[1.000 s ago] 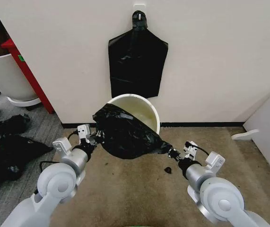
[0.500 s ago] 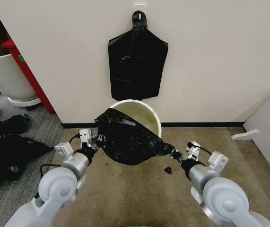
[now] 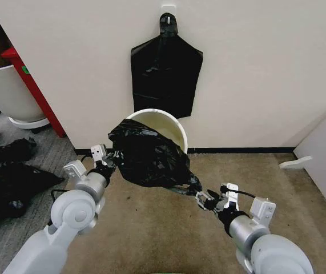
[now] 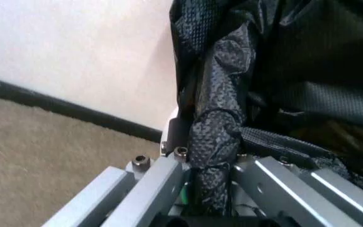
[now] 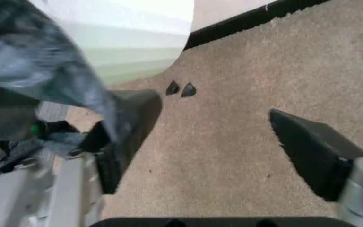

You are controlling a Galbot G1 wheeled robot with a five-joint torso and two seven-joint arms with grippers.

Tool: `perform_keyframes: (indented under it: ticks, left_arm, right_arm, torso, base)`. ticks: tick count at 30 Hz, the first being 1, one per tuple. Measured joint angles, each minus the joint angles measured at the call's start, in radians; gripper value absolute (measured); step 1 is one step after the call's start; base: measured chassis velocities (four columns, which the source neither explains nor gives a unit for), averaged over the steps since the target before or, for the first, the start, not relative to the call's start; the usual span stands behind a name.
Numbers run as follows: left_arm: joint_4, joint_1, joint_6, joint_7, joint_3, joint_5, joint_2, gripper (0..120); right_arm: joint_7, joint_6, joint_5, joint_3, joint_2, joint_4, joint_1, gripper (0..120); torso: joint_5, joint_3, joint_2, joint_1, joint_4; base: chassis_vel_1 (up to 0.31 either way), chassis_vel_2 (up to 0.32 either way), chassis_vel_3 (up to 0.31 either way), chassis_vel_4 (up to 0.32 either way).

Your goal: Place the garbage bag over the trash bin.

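**Bag draped on the bin's near rim, left gripper pinching it, right gripper released**

From the head camera we see the trash bin [image 3: 165, 128] standing on the carpet [image 3: 151, 234] against the wall [image 3: 254, 68], with the garbage bag [image 3: 148, 157] bunched over its near rim and front side; the far part of the rim and the inside are uncovered. Our left gripper [image 3: 109, 160] sits at the bag's left edge. Our right gripper [image 3: 204, 200] hangs low over the carpet, just beside the bag's trailing lower corner. A flat sheaf of black bags [image 3: 165, 74] hangs from a hook above the bin.

In the left wrist view, we find the left gripper [image 4: 211, 182] clenched on a twisted fold of the garbage bag [image 4: 282, 56], the plastic squeezed between its metal fingers [image 4: 153, 187].

In the right wrist view, our right gripper [image 5: 219, 142] stands spread, nothing between its fingers [image 5: 307, 146]. A strip of garbage bag [image 5: 62, 80] lies against the outside of one finger, and the trash bin [image 5: 131, 42] rises behind.
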Motion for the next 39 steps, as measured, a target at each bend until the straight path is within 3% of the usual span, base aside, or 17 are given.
perform_keyframes:
  ticks: [3,8,14,18,24,26,29,33,36,39]
  left_arm:
    - [-0.001,-0.012,0.021,-0.014,-0.006,-0.053,0.010,0]
    - [0.004,-0.012,0.050,-0.013,-0.018,-0.080,0.026,0]
    - [0.024,-0.008,0.086,0.010,-0.025,-0.071,0.053,0]
    - [0.046,-0.046,0.107,-0.011,-0.025,-0.112,0.066,0]
    - [0.054,-0.062,0.117,-0.027,-0.025,-0.138,0.068,0]
    - [0.057,-0.071,0.121,-0.037,-0.025,-0.155,0.070,0]
    - [0.067,-0.082,0.126,-0.047,-0.028,-0.184,0.082,0]
    - [0.063,-0.083,0.122,-0.057,-0.031,-0.190,0.087,0]
    - [0.053,-0.084,0.120,-0.055,-0.027,-0.175,0.093,0]
    - [0.053,-0.076,0.112,-0.023,-0.009,-0.094,0.096,0]
  right_arm:
    - [-0.035,0.004,-0.001,0.006,0.010,-0.028,0.005,91]
    - [-0.081,0.005,-0.012,0.015,0.009,-0.042,0.001,100]
    - [-0.157,0.007,-0.016,0.060,0.004,-0.045,-0.037,100]
    - [-0.311,-0.012,-0.018,0.128,-0.013,-0.049,-0.103,100]
    - [-0.416,-0.023,-0.016,0.180,-0.017,-0.065,-0.137,100]
    - [-0.480,-0.035,-0.013,0.214,-0.020,-0.076,-0.158,100]
    - [-0.697,-0.051,-0.031,0.316,-0.037,-0.135,-0.245,100]
    - [-0.823,-0.028,-0.094,0.344,-0.024,-0.218,-0.283,100]
    - [-0.892,-0.009,-0.110,0.359,-0.019,-0.221,-0.296,100]
    - [-0.903,0.002,-0.124,0.391,-0.021,-0.146,-0.296,100]
  torso:
    - [0.0001,0.000,0.000,0.000,0.0000]
    - [0.0000,0.000,0.000,0.000,0.0001]
    - [-0.0001,0.000,0.000,0.000,0.0001]
    - [-0.0001,0.000,0.000,0.000,-0.0001]
    - [0.0000,0.000,0.000,0.000,0.0000]
    - [0.0000,0.000,0.000,0.000,0.0000]
    - [-0.0001,0.000,0.000,0.000,-0.0002]
    - [0.0002,0.000,0.000,0.000,0.0000]
    - [0.0002,0.000,0.000,0.000,0.0000]
    - [0.0000,0.000,0.000,0.000,-0.0003]
  base:
    - [0.000,0.000,0.000,0.000]
    - [0.000,0.000,0.000,0.000]
    - [0.000,0.000,0.000,0.000]
    - [0.000,0.000,0.000,0.000]
    - [0.000,0.000,0.000,0.000]
    - [0.000,0.000,0.000,0.000]
    - [0.000,0.000,0.000,0.000]
    - [0.000,0.000,0.000,0.000]
    - [0.000,0.000,0.000,0.000]
    - [0.000,0.000,0.000,0.000]
